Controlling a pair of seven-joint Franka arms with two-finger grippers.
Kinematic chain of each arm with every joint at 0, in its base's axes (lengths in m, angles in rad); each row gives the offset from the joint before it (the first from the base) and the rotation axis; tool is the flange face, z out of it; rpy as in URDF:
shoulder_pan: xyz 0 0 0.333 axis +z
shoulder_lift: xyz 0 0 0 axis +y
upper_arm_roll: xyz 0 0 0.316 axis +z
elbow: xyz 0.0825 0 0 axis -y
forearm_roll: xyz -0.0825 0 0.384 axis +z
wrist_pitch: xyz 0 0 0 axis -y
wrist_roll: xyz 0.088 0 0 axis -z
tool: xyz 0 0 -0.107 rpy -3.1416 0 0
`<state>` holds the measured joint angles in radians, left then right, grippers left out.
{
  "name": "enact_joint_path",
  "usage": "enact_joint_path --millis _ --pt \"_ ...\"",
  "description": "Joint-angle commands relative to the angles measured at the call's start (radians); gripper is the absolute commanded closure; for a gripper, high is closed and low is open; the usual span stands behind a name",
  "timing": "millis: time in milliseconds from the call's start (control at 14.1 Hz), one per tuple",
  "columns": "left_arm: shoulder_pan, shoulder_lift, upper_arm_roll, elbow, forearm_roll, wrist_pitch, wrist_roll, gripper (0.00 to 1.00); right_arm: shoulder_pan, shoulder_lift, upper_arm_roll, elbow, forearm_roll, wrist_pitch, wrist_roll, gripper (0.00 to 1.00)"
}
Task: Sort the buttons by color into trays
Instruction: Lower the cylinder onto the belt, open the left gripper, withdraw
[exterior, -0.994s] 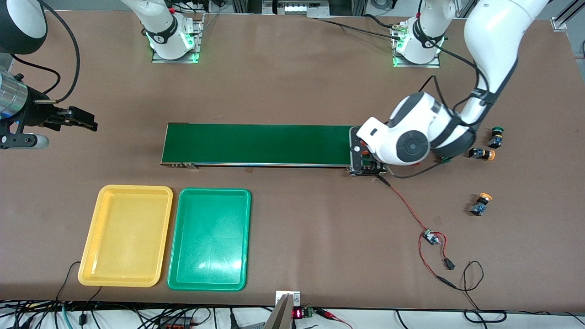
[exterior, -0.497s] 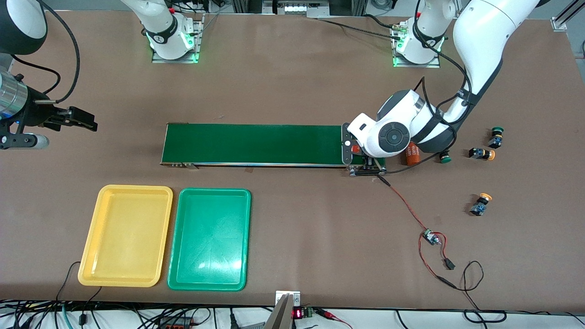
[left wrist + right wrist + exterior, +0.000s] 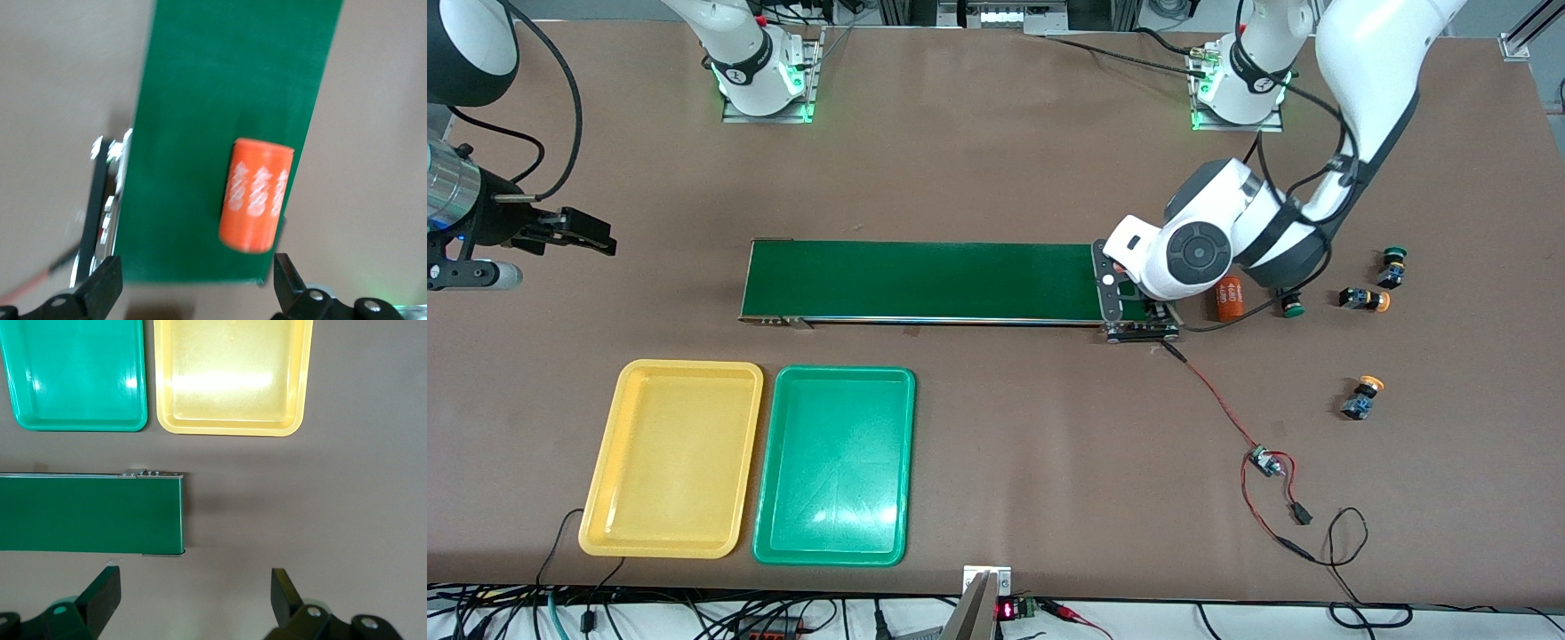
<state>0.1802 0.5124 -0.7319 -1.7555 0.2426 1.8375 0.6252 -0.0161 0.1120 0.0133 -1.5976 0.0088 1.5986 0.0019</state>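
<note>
Four buttons lie on the table toward the left arm's end: a green one (image 3: pixel 1392 266), a yellow-orange one (image 3: pixel 1366 300), a green one (image 3: pixel 1291 308) and a yellow-orange one (image 3: pixel 1361 397) nearest the front camera. The yellow tray (image 3: pixel 602 498) and the green tray (image 3: pixel 834 465) lie side by side, both bare. My left gripper (image 3: pixel 197 268) hangs open over the conveyor's end, above an orange cylinder (image 3: pixel 257 195) lying on the belt; in the front view the wrist hides both. My right gripper (image 3: pixel 589 233) waits open over bare table, with both trays in its wrist view.
The long dark-green conveyor belt (image 3: pixel 925 280) crosses the table's middle. A second orange cylinder (image 3: pixel 1230 300) lies on the table beside the conveyor's end. A red-and-black wire with a small board (image 3: pixel 1263 460) trails from the conveyor toward the front camera.
My left gripper has opened and let go of the orange cylinder, which now lies on the belt's end. The left wrist shifted toward the belt, uncovering the other cylinder. The right arm stayed still.
</note>
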Motion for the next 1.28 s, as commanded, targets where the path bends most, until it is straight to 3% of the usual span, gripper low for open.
enact_joint_path --millis 0,213,355,497,781,994,1208 --pt "0.012 -0.032 0.0 0.103 0.014 -0.154 -0.253 0.0 -0.011 0.001 0.008 0.005 0.017 0.0 0.01 0.0" --pt "0.044 -0.029 0.008 0.206 0.014 -0.242 -0.543 0.0 -0.011 0.001 0.008 0.005 0.017 0.0 0.012 0.0" --pt "0.086 -0.026 0.009 0.247 0.024 -0.242 -0.627 0.0 -0.01 0.001 0.008 0.005 0.017 0.0 0.012 0.0" --pt "0.154 -0.008 0.023 0.301 0.027 -0.242 -0.627 0.0 -0.011 0.001 0.008 0.005 0.017 0.0 0.012 0.0" --pt "0.186 0.112 0.141 0.411 0.049 -0.228 -0.618 0.0 -0.011 0.001 0.008 0.005 0.017 0.001 0.012 0.0" --pt "0.208 0.17 0.203 0.403 0.161 -0.183 -0.605 0.0 -0.01 0.001 0.008 0.005 0.017 0.001 0.012 0.0" --pt "0.257 0.225 0.207 0.358 0.272 0.001 -0.423 0.0 -0.01 0.001 0.008 0.005 0.017 0.001 0.012 0.0"
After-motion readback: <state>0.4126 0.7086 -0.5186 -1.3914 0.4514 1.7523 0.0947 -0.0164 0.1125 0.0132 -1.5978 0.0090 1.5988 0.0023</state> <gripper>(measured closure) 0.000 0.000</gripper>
